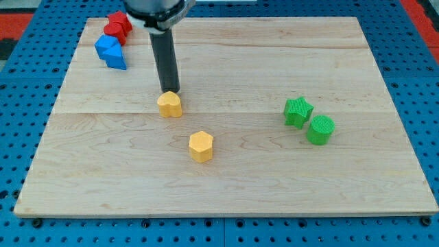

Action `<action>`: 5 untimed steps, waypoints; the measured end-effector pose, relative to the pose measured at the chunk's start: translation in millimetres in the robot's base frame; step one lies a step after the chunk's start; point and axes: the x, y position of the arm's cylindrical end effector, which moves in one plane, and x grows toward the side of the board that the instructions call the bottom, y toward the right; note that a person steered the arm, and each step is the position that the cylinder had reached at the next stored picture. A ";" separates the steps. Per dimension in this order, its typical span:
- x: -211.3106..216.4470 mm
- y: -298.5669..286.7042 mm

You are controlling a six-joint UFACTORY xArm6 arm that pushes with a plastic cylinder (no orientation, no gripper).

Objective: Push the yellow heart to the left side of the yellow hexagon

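My tip (170, 91) is down on the wooden board (226, 185), left of centre, and it sits right at the top edge of the yellow heart (169, 105), touching it or as good as. No jaws to report here, nothing opens or closes, just a bare dark rod.

The heart lies immediately below the tip, towards the board's bottom edge. The yellow hexagon (201, 146) waits a little further on, down and to the right of the heart, the two near each other but clearly apart.

Here is the line that matters: the tip is above the heart, so a push from here drives it straight towards the bottom edge. By my reading that suits the job, since the heart already sits left of the hexagon and mainly needs to drop level with it.

Out at the fringes, the red blocks (117, 26) and blue blocks (110, 52) huddle in the top-left corner, while the green star (298, 112) and green cylinder (319, 130) stand towards the right edge, well clear.
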 end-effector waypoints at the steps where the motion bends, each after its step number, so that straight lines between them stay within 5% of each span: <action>1: 64.5 27.6; 2: 90.7 30.6; 3: 21.1 31.6; 4: -24.7 84.9; 5: -44.3 205.6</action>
